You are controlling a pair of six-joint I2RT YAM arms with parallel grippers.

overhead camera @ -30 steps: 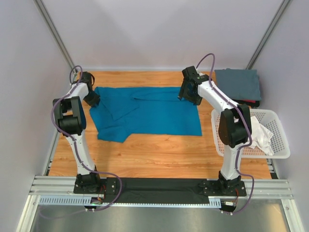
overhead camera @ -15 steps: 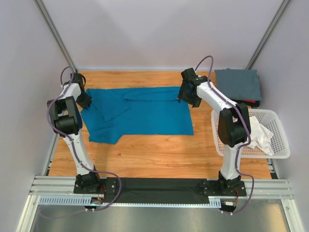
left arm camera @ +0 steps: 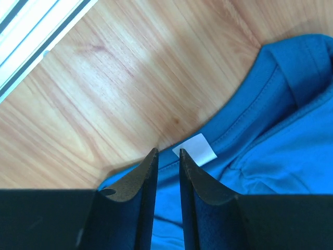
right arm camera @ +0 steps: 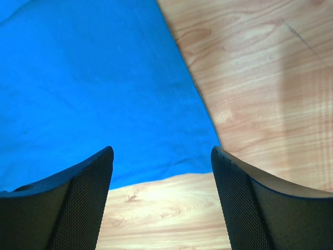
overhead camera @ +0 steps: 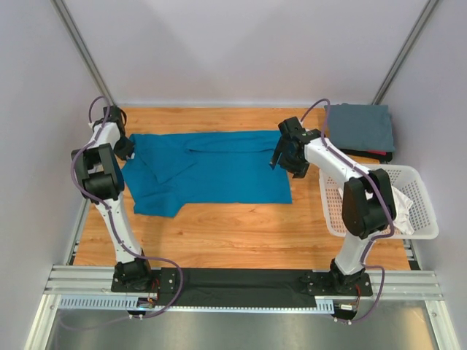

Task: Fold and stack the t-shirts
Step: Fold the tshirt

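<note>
Wooden table (overhead camera: 241,226): left jaws pinch teal t-shirt (overhead camera: 219,171) beside its blank white tag (left arm camera: 194,149); right jaws apart.

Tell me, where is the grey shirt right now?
In the overhead view the grey t-shirt lies folded at the far right corner of the table, just behind the white basket.

The wooden table (overhead camera: 219,226) in front of me carries three things directly. A teal-blue t-shirt (overhead camera: 211,171) lies spread across its far middle, collar toward my left and hem toward my right, rumpled at the left end. A slate grey t-shirt (overhead camera: 359,127) sits folded in the far right corner, with a dark and red layer (overhead camera: 376,155) showing under its near edge. A white lattice basket (overhead camera: 427,219) stands at the right edge.
</note>
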